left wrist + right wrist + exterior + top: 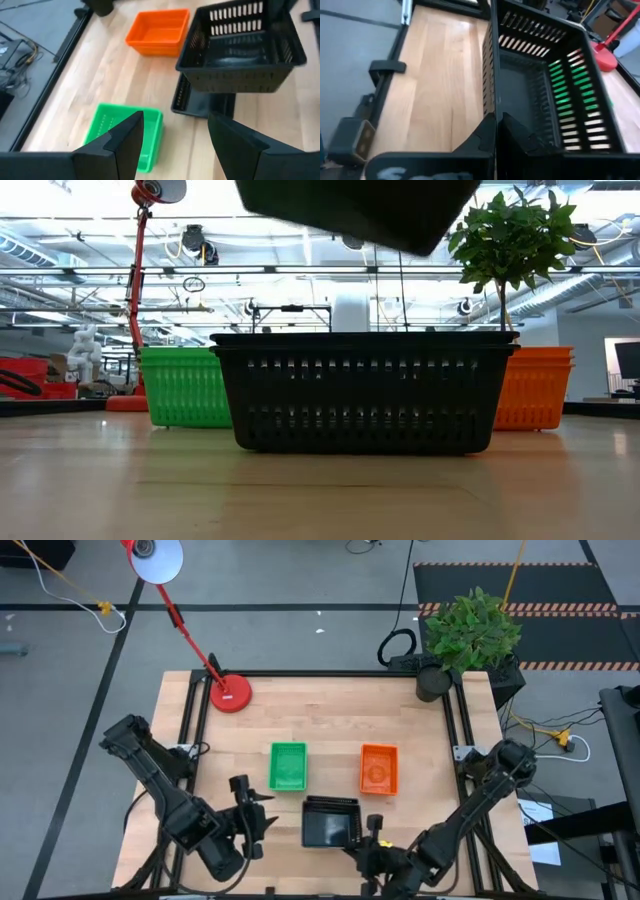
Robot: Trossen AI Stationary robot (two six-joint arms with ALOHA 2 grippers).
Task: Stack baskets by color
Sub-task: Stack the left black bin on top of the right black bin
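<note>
Right gripper [496,131] positioned at the near edge of the surface [330,705], just right of the black stack [330,825]. Jaws clamped shut on one wall of a black basket [242,47], thin mesh pinched between them. Basket carried clear of the surface, tilted slightly, directly above the black stack. Judged held there for lowering into the stack, open top up, so that it nests.

Left gripper [175,142] moving just left of the black stack, jaws spread wide, nothing between them. Judged released and keeping clear so as not to obstruct the descent.

Green stack [288,766] located beyond the black stack and to its left; orange stack [379,768] beyond and to its right. Both well apart from each other, leaving room for either arm to approach. Number of baskets nested in each pile not determinable, though layered rims visible on the orange one in the low view.

Held basket: rectangular, open-topped, black plastic, walls slotted with vertical mesh openings, solid rim and floor. Green of the neighbouring stack visible through its slots in the right wrist view. Same shape and apparent size as the baskets below.

Task judged near completion, pending placement of this basket.

Red lamp base [231,694] and potted plant [465,635] at the far edge of the surface, well clear of all stacks.
</note>
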